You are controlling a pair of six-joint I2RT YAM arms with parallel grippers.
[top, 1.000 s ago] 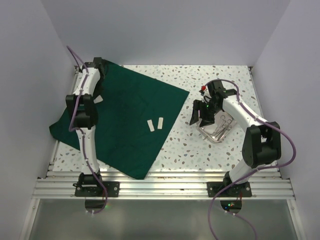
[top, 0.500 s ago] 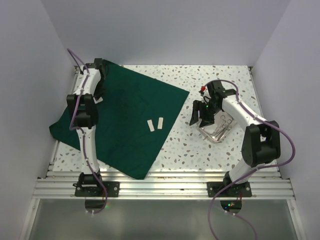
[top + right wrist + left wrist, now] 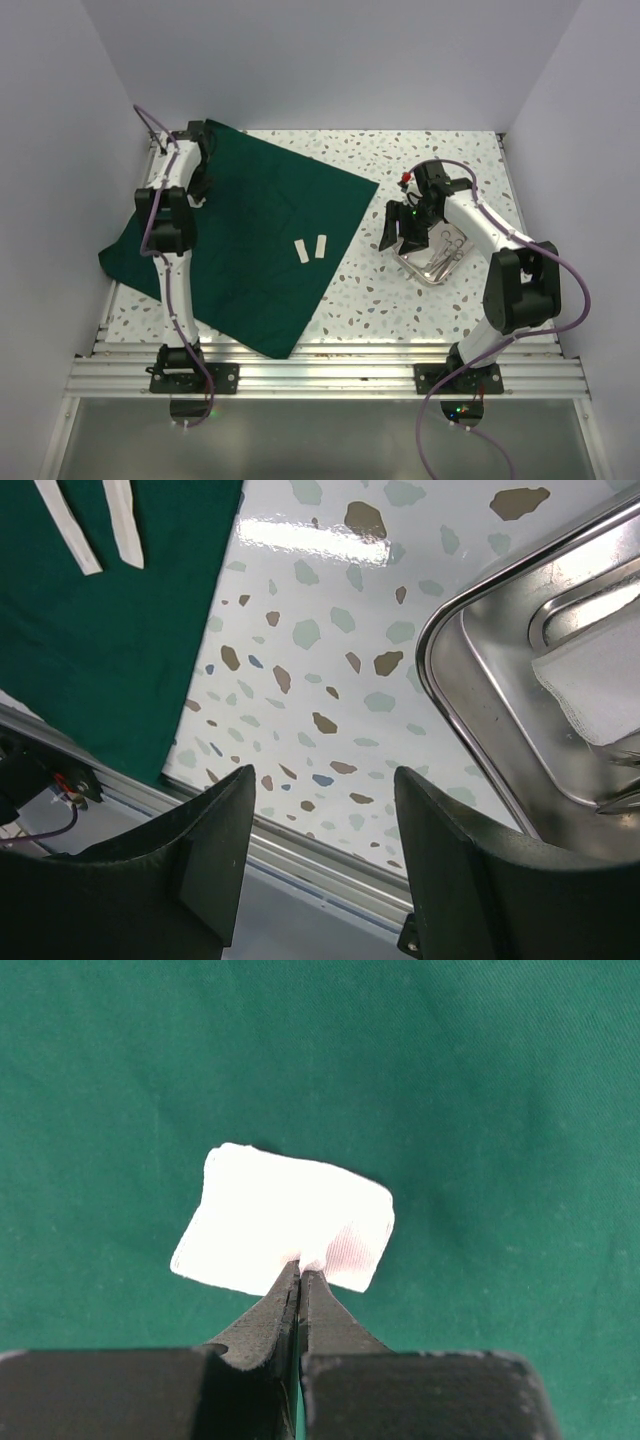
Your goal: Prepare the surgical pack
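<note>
The surgical pack's dark green cloth (image 3: 255, 235) lies spread flat on the left half of the table. Two white strips (image 3: 311, 249) rest near its right edge, also visible in the right wrist view as white strips (image 3: 95, 520). My left gripper (image 3: 300, 1268) is shut on the edge of a white gauze square (image 3: 270, 1220), held just above the cloth (image 3: 480, 1090) near its far left corner. The steel tray (image 3: 420, 268) with instruments (image 3: 447, 248) stands on the right. My right gripper (image 3: 398, 232) hangs open at the tray's left rim (image 3: 450, 710), with nothing between its fingers.
A piece of white gauze (image 3: 600, 680) lies inside the tray. Speckled tabletop (image 3: 330, 630) separates the cloth (image 3: 100, 630) from the tray. The aluminium rail (image 3: 320, 375) runs along the near edge. White walls close in the left, far and right sides.
My left gripper has shifted slightly toward the near edge with the gauze square in it. The right arm has not moved.
</note>
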